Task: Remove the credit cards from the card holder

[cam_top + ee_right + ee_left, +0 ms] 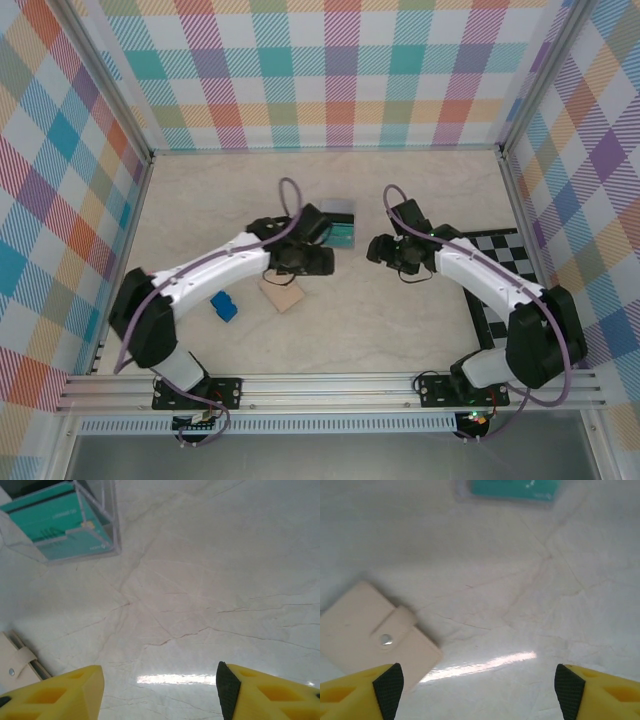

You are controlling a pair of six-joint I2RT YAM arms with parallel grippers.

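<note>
Top: one flat tan snap-closed card holder (283,294) on the pale marble desk (400,330), near one small bright-blue block (224,305). Thin teal credit cards (342,233) lie apart from it.
Left wrist: left gripper (479,690) spread, empty; card holder (375,635) beside one finger.
Right wrist: right gripper (160,690) spread, empty; credit cards (55,520) overlapped, count unclear.

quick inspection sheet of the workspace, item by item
surface: pale marbled table, some glare, no spills seen
job's things: holder lies flat, flap snapped shut; teal cards stacked apart from it, inside a clear plastic box
clutter: blue block; checkered mat at the right edge
end effectors: left end effector open, empty; right end effector open, empty
cables: purple cables arch free, snagging nothing
surroundings: plaid walls; metal rail in front
</note>
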